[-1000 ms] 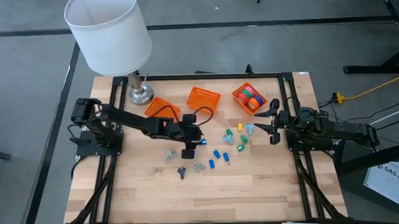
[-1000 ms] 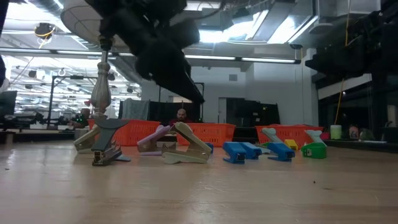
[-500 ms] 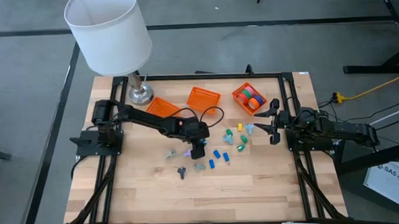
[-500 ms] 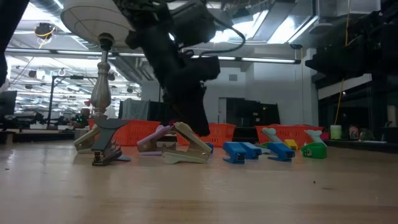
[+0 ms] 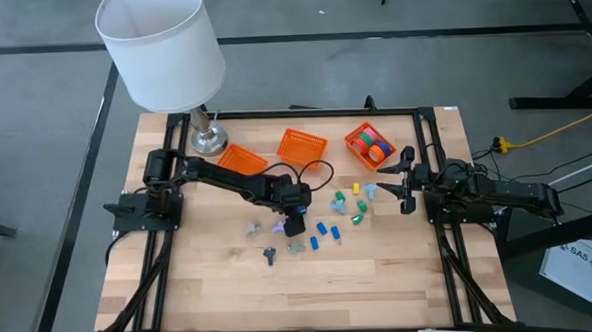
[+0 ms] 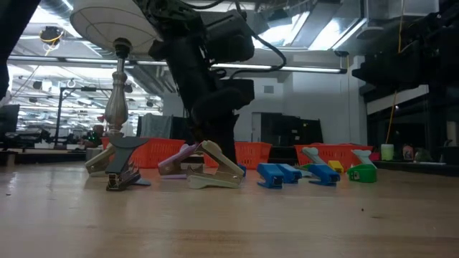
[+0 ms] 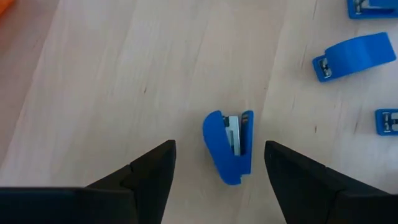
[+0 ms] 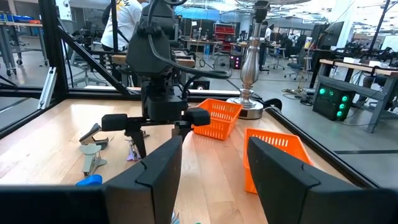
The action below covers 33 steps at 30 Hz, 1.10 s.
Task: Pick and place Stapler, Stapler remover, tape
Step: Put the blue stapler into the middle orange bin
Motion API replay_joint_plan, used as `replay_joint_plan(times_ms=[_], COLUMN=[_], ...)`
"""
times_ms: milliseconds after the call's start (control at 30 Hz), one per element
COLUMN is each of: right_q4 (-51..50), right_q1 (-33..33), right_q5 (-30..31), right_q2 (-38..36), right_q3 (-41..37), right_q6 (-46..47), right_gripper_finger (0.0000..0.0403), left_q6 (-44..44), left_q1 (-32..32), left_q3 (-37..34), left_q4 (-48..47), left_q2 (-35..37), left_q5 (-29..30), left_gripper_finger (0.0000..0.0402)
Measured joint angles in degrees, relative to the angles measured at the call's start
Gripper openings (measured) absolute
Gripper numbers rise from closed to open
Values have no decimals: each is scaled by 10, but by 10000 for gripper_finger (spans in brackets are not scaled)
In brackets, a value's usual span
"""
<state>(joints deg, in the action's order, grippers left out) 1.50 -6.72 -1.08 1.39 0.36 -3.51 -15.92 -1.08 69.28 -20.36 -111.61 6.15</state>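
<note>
My left gripper (image 7: 219, 149) stands open, pointing steeply down over the middle of the table (image 5: 295, 226). A small blue stapler (image 7: 230, 146) lies on its side on the wood between and just ahead of the two fingers, apart from both. More blue staplers (image 5: 322, 228) lie to its right. Grey staple removers (image 5: 269, 254) and a purple one (image 5: 278, 228) lie to its left and toward the near edge. Tape rolls (image 5: 373, 143) sit in the far right orange basket. My right gripper (image 5: 402, 181) waits open and level at the table's right side.
Two more orange baskets (image 5: 303, 146) (image 5: 241, 160) stand at the back. A lamp with a white shade (image 5: 161, 47) stands on its metal foot (image 5: 209, 140) at the far left. Green and yellow pieces (image 5: 358, 211) lie near my right gripper. Bare wood lies along the near edge.
My left gripper has come down toward the table and a little toward the right edge, rolling and tipping to point more steeply down; it now stands low over the blue stapler.
</note>
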Motion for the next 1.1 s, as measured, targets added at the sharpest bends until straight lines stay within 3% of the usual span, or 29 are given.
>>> replay_joint_plan(times_ms=[700,1100], right_q4=[0,0], right_q1=[0,0], right_q5=[0,0], right_q2=[0,0], right_q3=[0,0], right_q6=[0,0], right_gripper_finger=[188,188], left_q6=[2,1], left_q1=[-1,1], left_q3=[2,1], left_q4=[10,11], left_q2=[-23,-24], left_q5=[5,17], left_gripper_finger=[241,160])
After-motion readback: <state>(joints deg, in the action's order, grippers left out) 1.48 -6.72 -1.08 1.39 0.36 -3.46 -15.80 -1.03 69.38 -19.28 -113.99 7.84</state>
